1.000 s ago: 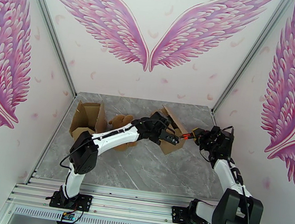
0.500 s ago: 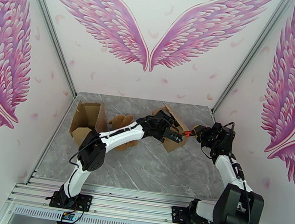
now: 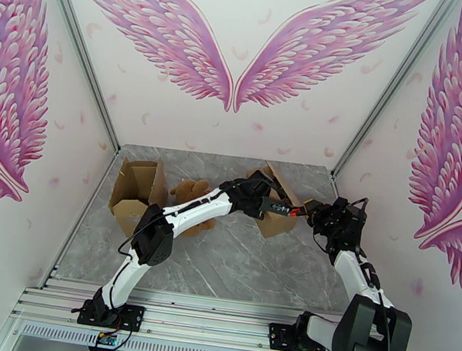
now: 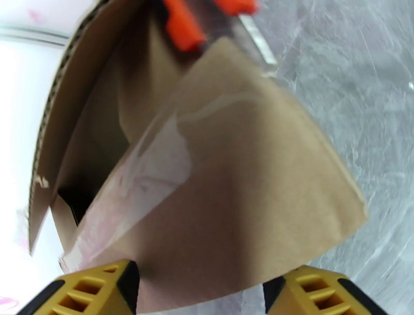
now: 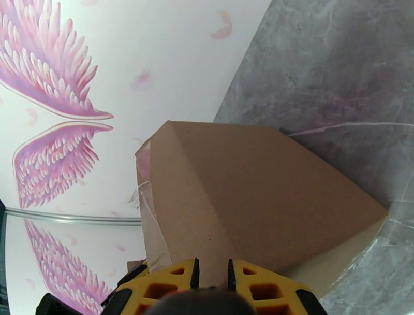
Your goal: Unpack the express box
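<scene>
The brown express box (image 3: 278,226) lies at the back middle of the grey table, its flaps (image 4: 233,181) open and loose clear tape on them. My left gripper (image 3: 277,208) reaches over it from the left and is open; in the left wrist view the yellow fingers (image 4: 95,292) stand wide apart with a taped flap between them. From the right, my right gripper (image 3: 296,212) is shut on an orange-and-black cutter held at the box. The cutter's blade is at the flap in the left wrist view. In the right wrist view the gripper (image 5: 212,274) holds the cutter in front of the box's outer wall (image 5: 269,191).
A second open cardboard box (image 3: 136,188) stands at the back left, with a brown teddy bear (image 3: 188,193) beside it, partly under my left arm. Winged walls close in the table on three sides, with bare grey table surface (image 3: 234,261) in front.
My left arm has stretched further right and back, bringing its gripper over the box's flap. The right gripper has kept its hold and shifted slightly.
</scene>
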`<state>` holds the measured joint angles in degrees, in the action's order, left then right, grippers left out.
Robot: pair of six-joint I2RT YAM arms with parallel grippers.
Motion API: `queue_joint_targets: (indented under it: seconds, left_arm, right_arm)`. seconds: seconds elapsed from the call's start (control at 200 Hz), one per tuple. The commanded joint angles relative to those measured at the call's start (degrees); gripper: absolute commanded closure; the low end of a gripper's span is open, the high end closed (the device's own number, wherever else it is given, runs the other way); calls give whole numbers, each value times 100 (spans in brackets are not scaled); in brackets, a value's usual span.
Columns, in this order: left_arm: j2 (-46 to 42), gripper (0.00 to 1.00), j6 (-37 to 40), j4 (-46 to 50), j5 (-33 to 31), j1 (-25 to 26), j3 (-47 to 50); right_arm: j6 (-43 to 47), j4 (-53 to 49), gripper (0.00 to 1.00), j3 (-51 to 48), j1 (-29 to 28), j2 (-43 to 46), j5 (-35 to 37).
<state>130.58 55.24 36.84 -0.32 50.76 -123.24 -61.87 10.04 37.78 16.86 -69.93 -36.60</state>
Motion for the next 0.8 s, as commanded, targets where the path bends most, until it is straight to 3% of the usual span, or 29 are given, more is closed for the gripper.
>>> queue_joint_targets:
  seconds: [0.0,0.42,0.665,0.8]
  left_arm:
    - [158,35,-800,-82,76,30,-542]
    - [48,32,-1092,209,-223,-4,-449]
    - [-1005,24,-1175,-434,-180,-75,960]
    - [-1603,22,-1359,-720,-197,-109,1672]
  right_arm:
    - [-248,179,100,-347,-174,378,-60]
    - [-221,-401,100,-298,-175,1088,325]
    - [-205,-629,100,-85,-164,1358,90]
    - [-24,-1248,100,72,-162,1875,-25]
